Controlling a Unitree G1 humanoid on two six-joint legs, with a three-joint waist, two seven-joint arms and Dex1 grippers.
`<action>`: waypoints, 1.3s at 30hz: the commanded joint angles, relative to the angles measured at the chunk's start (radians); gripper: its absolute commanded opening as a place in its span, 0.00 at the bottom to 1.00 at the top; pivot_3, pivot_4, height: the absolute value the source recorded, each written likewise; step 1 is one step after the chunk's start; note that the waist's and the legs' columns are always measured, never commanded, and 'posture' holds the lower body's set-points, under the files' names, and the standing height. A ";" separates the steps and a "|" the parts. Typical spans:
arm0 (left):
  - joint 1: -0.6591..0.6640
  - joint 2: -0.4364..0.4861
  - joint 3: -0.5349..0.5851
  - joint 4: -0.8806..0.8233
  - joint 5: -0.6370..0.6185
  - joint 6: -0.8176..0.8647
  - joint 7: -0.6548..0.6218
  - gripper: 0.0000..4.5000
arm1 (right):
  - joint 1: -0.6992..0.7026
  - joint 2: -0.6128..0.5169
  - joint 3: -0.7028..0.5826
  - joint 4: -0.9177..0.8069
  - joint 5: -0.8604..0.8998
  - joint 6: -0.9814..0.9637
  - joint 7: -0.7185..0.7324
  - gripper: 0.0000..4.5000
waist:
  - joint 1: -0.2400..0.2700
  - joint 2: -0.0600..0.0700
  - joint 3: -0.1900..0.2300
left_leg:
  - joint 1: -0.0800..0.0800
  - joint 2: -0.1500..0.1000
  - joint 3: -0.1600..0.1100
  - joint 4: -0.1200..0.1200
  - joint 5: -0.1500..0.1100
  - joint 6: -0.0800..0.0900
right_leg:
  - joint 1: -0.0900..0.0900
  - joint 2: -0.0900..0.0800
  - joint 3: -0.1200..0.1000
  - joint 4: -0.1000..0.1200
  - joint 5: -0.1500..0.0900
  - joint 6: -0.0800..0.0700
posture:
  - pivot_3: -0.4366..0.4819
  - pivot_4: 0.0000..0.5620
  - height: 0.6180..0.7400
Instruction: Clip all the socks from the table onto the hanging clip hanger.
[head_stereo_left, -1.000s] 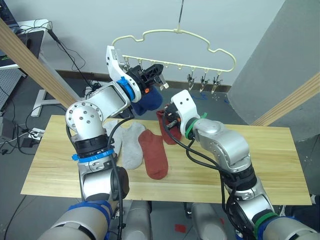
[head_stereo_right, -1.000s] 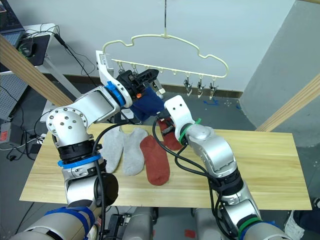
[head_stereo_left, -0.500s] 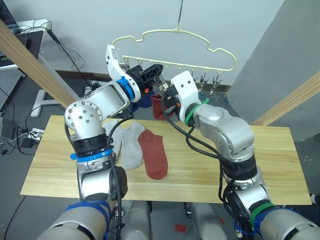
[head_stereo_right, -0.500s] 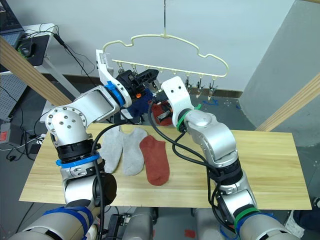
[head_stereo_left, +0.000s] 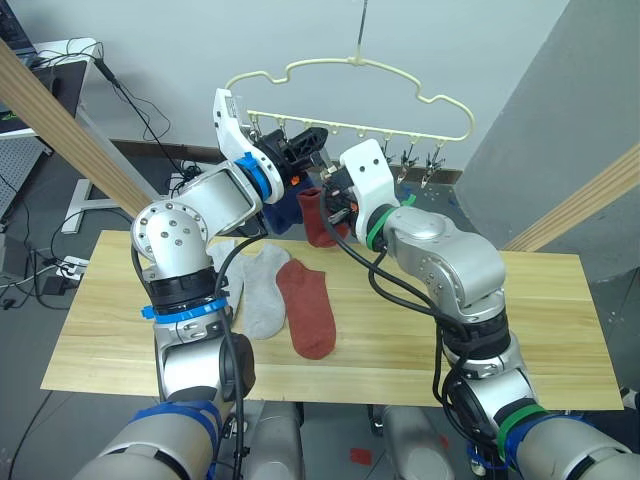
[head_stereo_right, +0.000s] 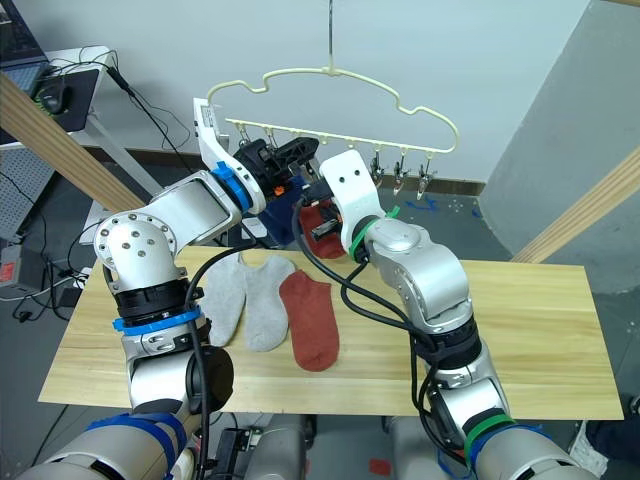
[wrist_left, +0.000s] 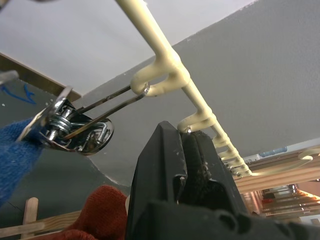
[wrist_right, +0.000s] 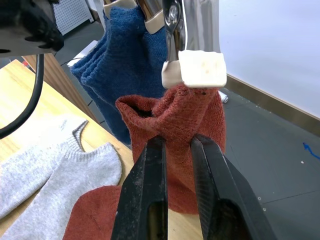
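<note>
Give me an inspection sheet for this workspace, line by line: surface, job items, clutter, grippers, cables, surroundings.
Surface: pale wood table.
Job items: two grey socks and one red sock lie flat on it; blue socks hang from the clip hanger; a second red sock is raised just under a clip.
Clutter: nothing seen.
Grippers: right gripper pinches the raised sock; left gripper is shut on a clip beside it.
Cables: black cables on the floor, left.
Surroundings: wooden poles, grey wall.

Both head eyes look forward and down over the pale wooden plank table (head_stereo_left: 560, 300) — each wrist camera sits close beneath the thin pale-yellow wire clip hanger (head_stereo_left: 350, 66), sharing its clips.
</note>
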 joint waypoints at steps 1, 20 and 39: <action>0.006 0.008 0.001 -0.014 -0.011 -0.010 0.001 0.00 | -0.032 0.011 -0.019 -0.041 0.021 -0.001 0.002 0.17 | 0.000 0.000 0.000 | 0.000 0.000 0.000 0.000 0.000 0.000 | 0.000 0.000 0.000 0.000 0.000 0.000 | 0.45 0.68 1.00; 0.017 -0.001 0.012 -0.033 -0.044 0.018 0.017 0.56 | -0.049 0.010 -0.046 -0.055 0.024 0.016 -0.003 0.16 | 0.000 0.000 0.000 | 0.000 0.000 0.000 -0.001 0.000 0.000 | 0.000 0.000 0.000 -0.001 0.000 0.000 | 0.44 0.69 1.00; 0.135 0.192 -0.072 -0.272 -0.173 0.136 -0.057 0.57 | 0.085 -0.136 -0.106 -0.250 0.153 0.105 0.094 0.99 | 0.002 0.000 0.000 | 0.000 0.000 0.000 -0.001 0.001 -0.001 | 0.000 -0.001 0.000 0.000 0.000 0.000 | 0.47 0.65 1.00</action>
